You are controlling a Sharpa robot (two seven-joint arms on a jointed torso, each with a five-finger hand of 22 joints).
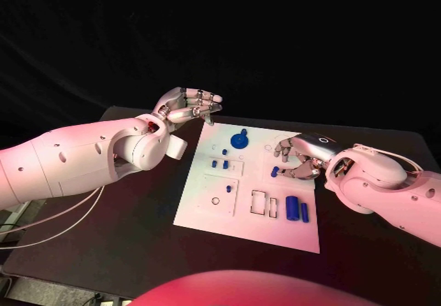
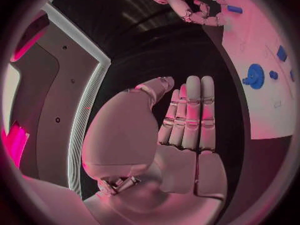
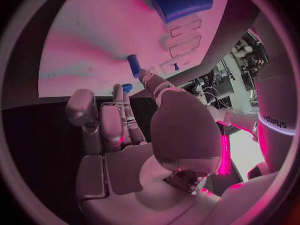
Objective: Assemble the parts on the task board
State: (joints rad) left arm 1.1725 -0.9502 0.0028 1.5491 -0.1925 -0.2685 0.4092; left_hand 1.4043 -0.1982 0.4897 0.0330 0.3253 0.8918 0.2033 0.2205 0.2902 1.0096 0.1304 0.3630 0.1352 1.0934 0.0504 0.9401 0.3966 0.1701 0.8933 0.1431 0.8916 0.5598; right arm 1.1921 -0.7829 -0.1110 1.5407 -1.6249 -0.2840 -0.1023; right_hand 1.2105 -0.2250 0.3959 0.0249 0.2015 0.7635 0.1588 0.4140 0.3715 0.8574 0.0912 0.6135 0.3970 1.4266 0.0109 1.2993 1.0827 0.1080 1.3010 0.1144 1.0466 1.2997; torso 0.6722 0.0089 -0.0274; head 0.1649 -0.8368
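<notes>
The white task board (image 1: 246, 220) lies in the middle of the black table. A blue gear (image 1: 239, 139) (image 2: 255, 76) stands near its far edge. A small blue peg (image 1: 274, 171) (image 3: 134, 65) stands upright at the board's right side. My right hand (image 1: 303, 156) (image 3: 125, 135) hovers over that side with its fingers curved down. Its thumb tip (image 3: 148, 78) is close beside the peg, and nothing is held. My left hand (image 1: 188, 105) (image 2: 187, 120) is raised off the board's far left corner, fingers straight and together, holding nothing.
Two blue cylinders (image 1: 292, 206) (image 3: 181, 2) lie near the board's right front corner, next to rectangular slots (image 1: 259, 201). Small blue pegs (image 1: 220, 164) stand at the board's middle left. White cables (image 1: 55, 223) hang off the table's left side.
</notes>
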